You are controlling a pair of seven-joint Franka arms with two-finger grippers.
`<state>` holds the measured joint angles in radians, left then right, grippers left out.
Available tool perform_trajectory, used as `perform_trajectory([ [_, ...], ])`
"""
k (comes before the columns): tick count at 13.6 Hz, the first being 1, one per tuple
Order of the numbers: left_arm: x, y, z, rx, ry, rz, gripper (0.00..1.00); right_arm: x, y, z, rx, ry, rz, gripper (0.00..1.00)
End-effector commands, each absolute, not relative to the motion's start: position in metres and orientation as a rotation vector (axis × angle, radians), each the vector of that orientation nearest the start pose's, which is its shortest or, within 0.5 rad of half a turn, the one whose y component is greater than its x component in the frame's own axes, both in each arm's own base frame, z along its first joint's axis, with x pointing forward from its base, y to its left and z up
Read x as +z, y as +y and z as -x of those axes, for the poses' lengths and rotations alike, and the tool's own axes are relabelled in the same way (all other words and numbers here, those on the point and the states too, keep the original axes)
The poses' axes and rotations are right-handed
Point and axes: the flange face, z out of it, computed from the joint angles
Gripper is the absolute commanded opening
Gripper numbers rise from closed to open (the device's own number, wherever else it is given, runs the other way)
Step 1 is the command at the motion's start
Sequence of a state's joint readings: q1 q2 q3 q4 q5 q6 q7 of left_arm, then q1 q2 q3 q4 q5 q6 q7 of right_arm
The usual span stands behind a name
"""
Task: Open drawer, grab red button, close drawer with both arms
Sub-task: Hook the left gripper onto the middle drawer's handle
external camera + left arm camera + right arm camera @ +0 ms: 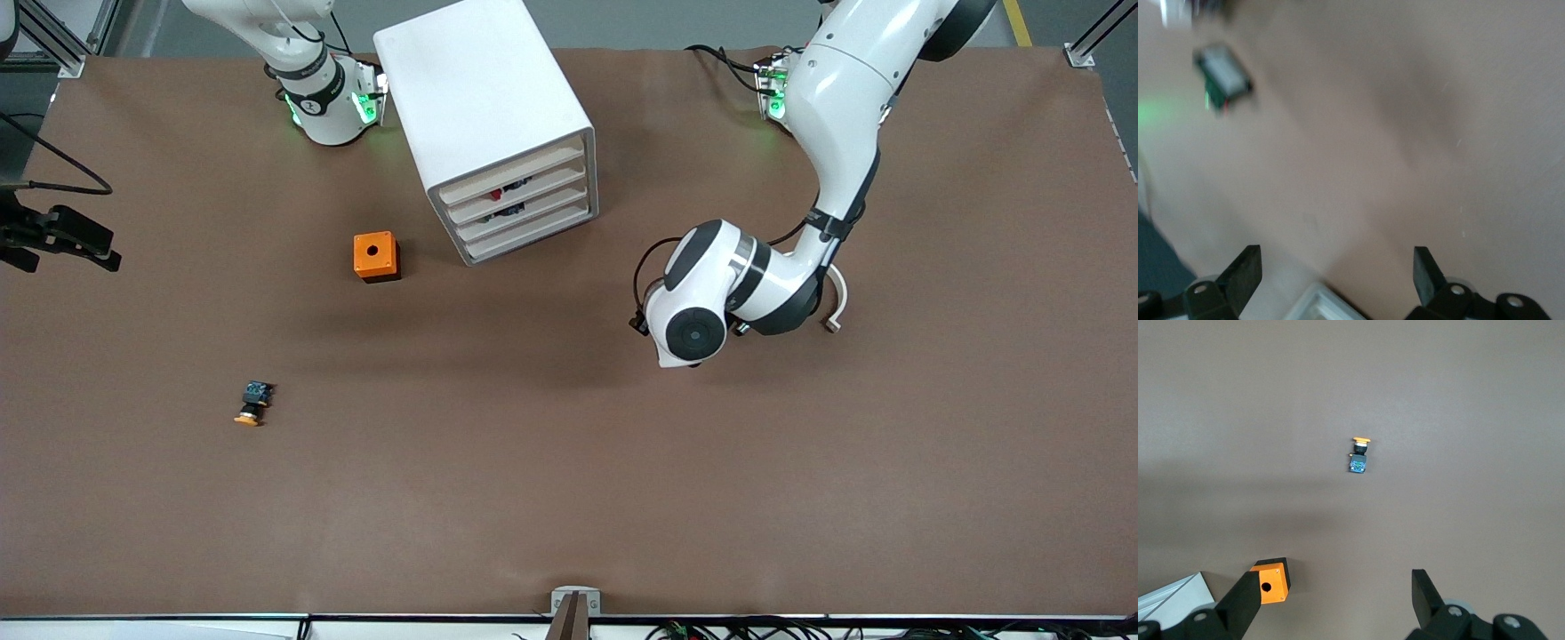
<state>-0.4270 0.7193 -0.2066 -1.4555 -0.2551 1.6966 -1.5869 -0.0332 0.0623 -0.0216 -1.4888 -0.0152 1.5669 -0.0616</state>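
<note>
The white box cabinet [493, 124] stands on the brown table [569, 498] near the robots' bases, between them, its front turned toward the front camera and somewhat toward the left arm's end. All four pale-fronted drawers [524, 197] sit pushed in, none pulled out. Through the gap above the top drawers a speck of red and some black show — the red-capped button [496, 193] appears to lie inside the second drawer from the top, though it is too small to tell more.

An orange cube with a hole [376, 256] rests on the table just beside the cabinet, toward the right arm's end. Well apart from it and nearer the front camera lies the orange-yellow-capped button [252, 404], on its side, its bluish end pointing toward the cube.

The left arm [831, 160] bends down from its base and hangs over the bare table toward its own end of the cabinet. In the front view its wrist hides the left gripper; in the left wrist view the left gripper [1337, 267] shows its jaws spread wide with nothing between them, over blurred brown cloth, with a white corner at the frame's edge.

The right arm [302, 53] rises out of the front view. The right gripper [1337, 590] — jaws wide apart and empty — looks down on the cube, the yellow-capped button and a corner of the cabinet.
</note>
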Motion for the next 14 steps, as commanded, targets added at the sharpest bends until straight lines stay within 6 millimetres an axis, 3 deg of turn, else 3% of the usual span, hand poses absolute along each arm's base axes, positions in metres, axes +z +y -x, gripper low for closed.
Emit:
perform_trajectory([
  [1,0.249,-0.415,-0.523,0.904,-1.575,2.244,1.00,0.629,-0.033,-0.570,-0.027,-0.014,3.169,1.00],
  [4,0.235,-0.421,-0.506,1.014,-1.706,1.935,0.99,0.629,-0.033,-0.569,-0.019,-0.016,3.169,1.00],
  [7,0.229,-0.433,-0.502,1.189,-1.845,1.615,0.99,0.627,-0.034,-0.570,-0.012,-0.019,3.169,1.00],
  [11,0.222,-0.445,-0.493,1.224,-1.922,1.293,0.85,0.626,-0.033,-0.570,-0.014,-0.024,3.169,1.00],
  [14,0.216,-0.456,-0.478,1.302,-1.837,1.159,0.75,0.627,-0.034,-0.570,-0.019,-0.024,3.169,1.00],
])
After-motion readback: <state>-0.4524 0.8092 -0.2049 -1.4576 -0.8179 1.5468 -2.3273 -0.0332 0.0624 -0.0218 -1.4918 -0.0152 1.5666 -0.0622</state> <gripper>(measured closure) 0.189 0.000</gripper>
